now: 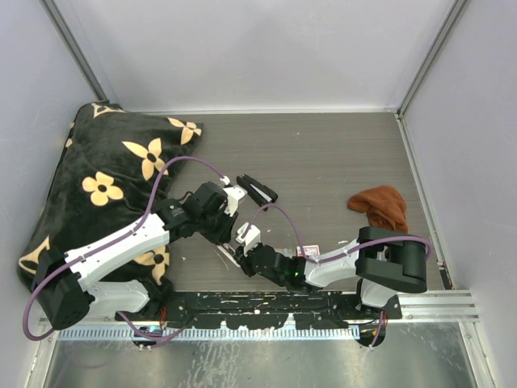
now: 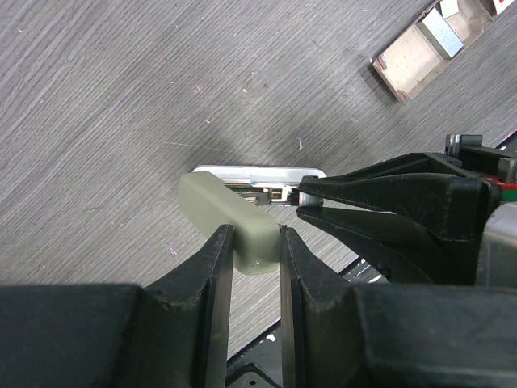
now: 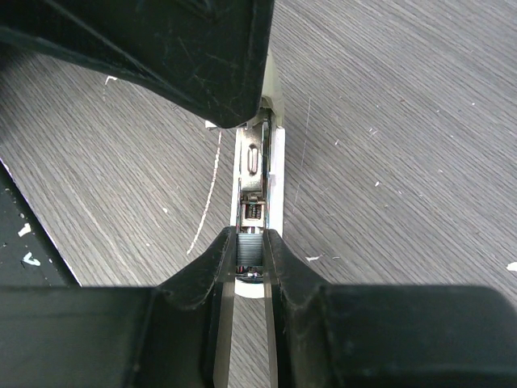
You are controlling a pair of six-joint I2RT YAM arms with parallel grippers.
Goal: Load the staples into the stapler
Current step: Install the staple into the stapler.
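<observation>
The stapler lies open on the table between both arms (image 1: 227, 254). My left gripper (image 2: 257, 242) is shut on its cream-green top cover (image 2: 222, 208), held up off the silvery metal channel (image 2: 258, 172). My right gripper (image 3: 250, 242) is shut on the staples (image 3: 250, 249), a ribbed grey strip held in line with the channel (image 3: 257, 162) at its near end. In the top view the left gripper (image 1: 226, 234) and right gripper (image 1: 245, 257) meet over the stapler. The small cardboard staple box (image 2: 420, 48) lies open nearby with a silvery block inside.
A black cushion with tan flowers (image 1: 105, 186) fills the left side. A black oblong object (image 1: 260, 191) lies just behind the grippers. An orange cloth (image 1: 380, 206) lies at the right. The right gripper's fingers (image 2: 388, 202) crowd the stapler's right side.
</observation>
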